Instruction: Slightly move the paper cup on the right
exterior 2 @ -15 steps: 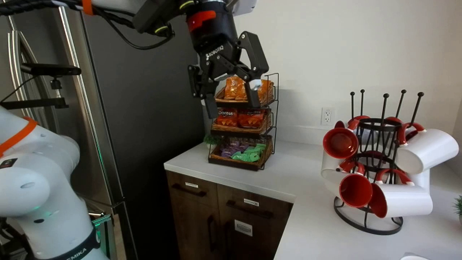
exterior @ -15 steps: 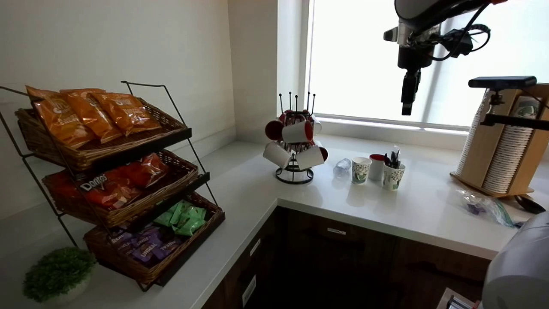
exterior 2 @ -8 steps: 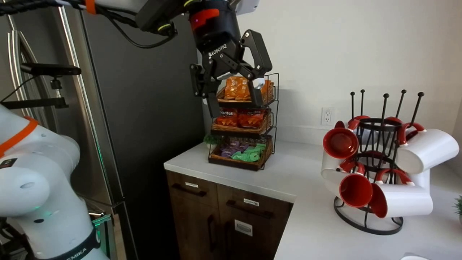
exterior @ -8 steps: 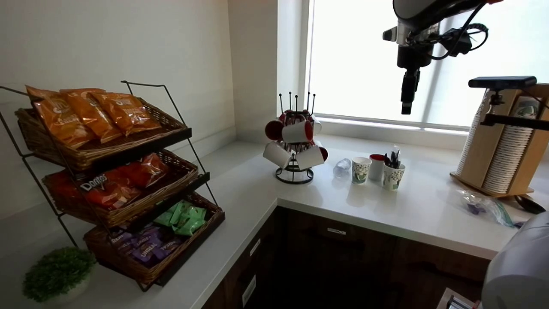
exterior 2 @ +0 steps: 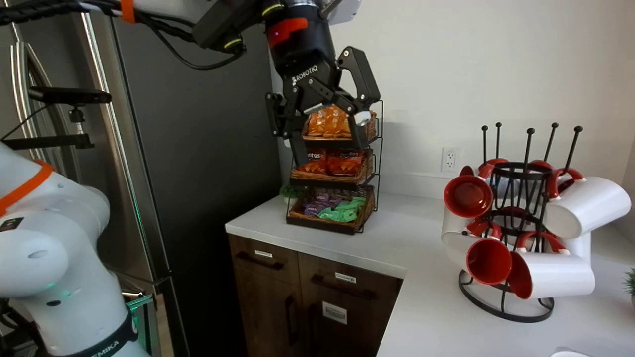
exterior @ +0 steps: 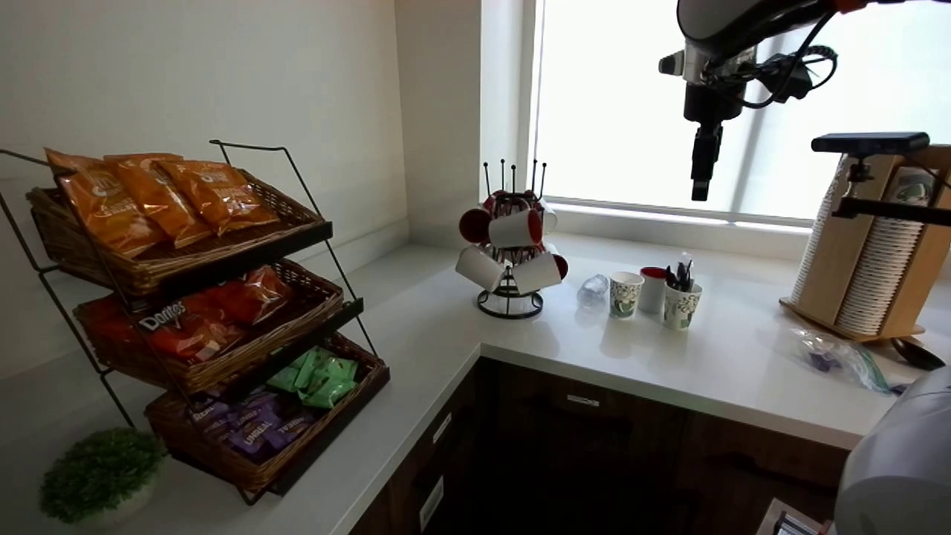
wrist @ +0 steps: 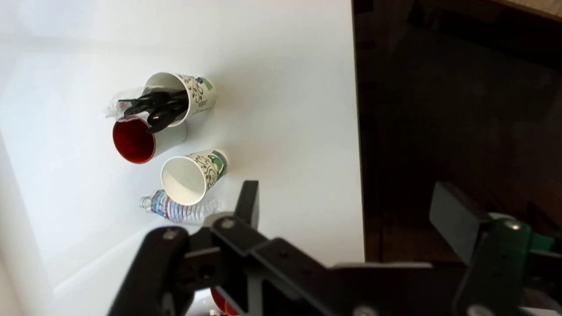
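- One paper cup (wrist: 200, 93), packed with black utensils (wrist: 160, 117), stands upright on the surface (wrist: 298, 131), just beside a red-lined cup (wrist: 171, 137) and, in an exterior view, right of another printed cup (exterior: 626, 296).
- My jaws hang wide, well above the surface, holding nothing.
- I judge it light, thin-walled, easily crushed, perhaps top-heavy; a soft grip around the sides, below the rim, suits best.
- Hidden: the utensils' lower ends. Clear wrap (wrist: 127, 95) muddles their tips; whether it touches the red-lined cup, I cannot tell.
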### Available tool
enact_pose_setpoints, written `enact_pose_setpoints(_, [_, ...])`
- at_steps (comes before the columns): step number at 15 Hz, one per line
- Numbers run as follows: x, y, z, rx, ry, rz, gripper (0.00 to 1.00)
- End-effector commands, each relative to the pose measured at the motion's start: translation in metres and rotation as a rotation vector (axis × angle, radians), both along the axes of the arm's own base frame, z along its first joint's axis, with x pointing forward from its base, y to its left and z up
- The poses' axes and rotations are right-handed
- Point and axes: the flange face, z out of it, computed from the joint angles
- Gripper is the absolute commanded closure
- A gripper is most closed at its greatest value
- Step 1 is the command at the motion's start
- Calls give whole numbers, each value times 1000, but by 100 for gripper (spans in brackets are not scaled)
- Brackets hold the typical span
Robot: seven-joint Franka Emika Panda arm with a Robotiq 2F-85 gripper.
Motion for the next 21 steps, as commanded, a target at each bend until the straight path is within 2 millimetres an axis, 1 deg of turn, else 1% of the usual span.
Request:
enact_pose_setpoints(1, [13, -5, -29, -21, -33, 80, 0])
enact_pose_setpoints(3, [19, -12, -49, -34, -63, 82, 0])
enact_pose_setpoints(5, [19, -24, -73, -20, -62, 87, 0])
enact_pose_setpoints(7, [12, -40, -94, -10, -45, 78, 0])
enact_pose_setpoints(8, [5, -53, -104, 5, -31, 78, 0])
enact_pose_setpoints(9, [1, -59, -113, 17, -29, 74, 0])
enact_pose_setpoints(10, [-6, -72, -125, 50, -41, 71, 0])
enact_pose_setpoints(13, [-19, -97, -154, 100, -63, 28, 0])
enact_pose_setpoints(14, [-21, -106, -165, 135, -46, 1, 0])
enact_pose_setpoints(15, [-21, -109, -179, 210, 5, -9, 0])
enact_pose_setpoints(16, [-24, -98, -158, 140, -42, -3, 0])
enact_pose_setpoints(18, [-25, -105, -176, 181, -15, -14, 0])
enact_pose_setpoints(19, [-24, -106, -180, 186, -7, -17, 0])
enact_pose_setpoints(21, [-21, -107, -181, 186, -2, -19, 0])
